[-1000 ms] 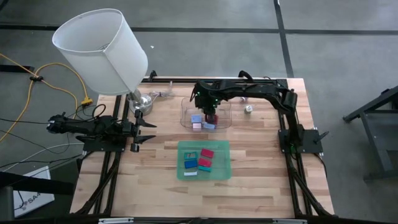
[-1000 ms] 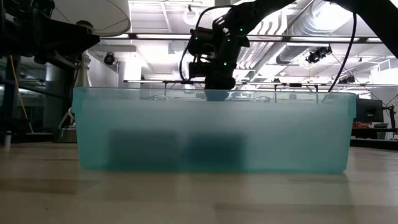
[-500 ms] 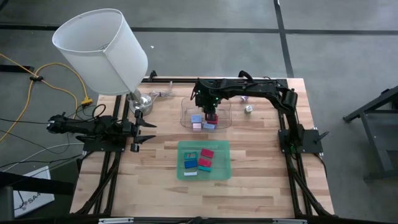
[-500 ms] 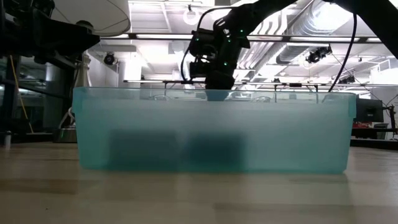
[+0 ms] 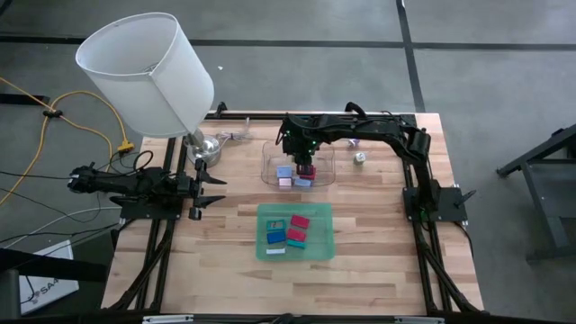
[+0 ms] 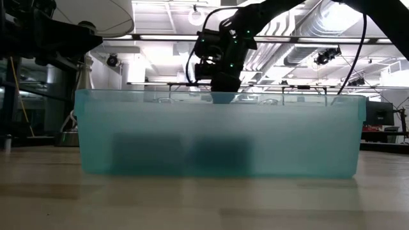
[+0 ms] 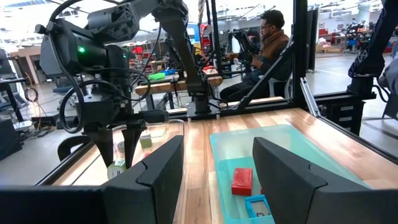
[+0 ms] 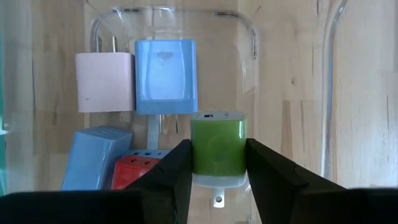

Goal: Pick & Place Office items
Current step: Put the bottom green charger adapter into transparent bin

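My right gripper point(image 5: 306, 166) hangs over the clear tray point(image 5: 269, 155), shut on a green block point(image 8: 216, 149). In that tray lie a white block point(image 8: 104, 82), a blue one point(image 8: 166, 76), a pale blue one point(image 8: 93, 157) and a red one point(image 8: 134, 171). Nearer the front edge, the green translucent tray point(image 5: 327, 245) holds red, teal, blue and white blocks point(image 5: 290, 234). My left gripper point(image 5: 212, 189) waits open at the table's left side; its fingers point(image 7: 163, 171) hold nothing. My right gripper pinches the green block by two opposite sides point(image 8: 195, 152) between its two fingers. The fingers come steeply from above, pointing down into the clear tray. The block sits upright between them over the tray's floor; whether it touches the floor I cannot tell.
A white lamp point(image 5: 148, 72) stands over the table's far left corner. A small pale block point(image 5: 359, 158) lies right of the clear tray. In the low view the green tray's wall point(image 6: 217, 137) hides what is behind it. A person point(image 7: 270, 37) sits beyond the table.
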Controlling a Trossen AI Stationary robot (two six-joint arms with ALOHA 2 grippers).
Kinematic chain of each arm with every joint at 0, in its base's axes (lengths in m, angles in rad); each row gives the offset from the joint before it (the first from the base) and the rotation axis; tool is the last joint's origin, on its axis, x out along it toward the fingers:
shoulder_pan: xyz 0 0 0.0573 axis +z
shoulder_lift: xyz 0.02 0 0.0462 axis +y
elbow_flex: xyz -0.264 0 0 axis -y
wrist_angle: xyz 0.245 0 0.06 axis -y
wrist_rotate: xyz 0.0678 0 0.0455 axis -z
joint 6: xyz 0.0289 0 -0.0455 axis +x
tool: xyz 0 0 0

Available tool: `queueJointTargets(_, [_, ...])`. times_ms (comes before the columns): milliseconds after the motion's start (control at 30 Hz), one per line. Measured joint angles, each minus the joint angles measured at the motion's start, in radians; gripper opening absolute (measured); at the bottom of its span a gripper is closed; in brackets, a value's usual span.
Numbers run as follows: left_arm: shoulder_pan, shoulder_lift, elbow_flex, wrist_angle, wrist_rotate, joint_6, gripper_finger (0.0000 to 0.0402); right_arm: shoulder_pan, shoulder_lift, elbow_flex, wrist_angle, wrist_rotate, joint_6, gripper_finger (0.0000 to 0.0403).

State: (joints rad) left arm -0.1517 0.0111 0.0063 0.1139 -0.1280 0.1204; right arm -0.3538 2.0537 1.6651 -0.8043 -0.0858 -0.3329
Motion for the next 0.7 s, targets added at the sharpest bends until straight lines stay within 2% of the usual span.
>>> queueJointTargets(700, [0.000,0.000,0.000,0.000,0.000,0.000,0.0186,-0.015,0.048,-0.001,-0.007,0.001,0.009,0.0126])
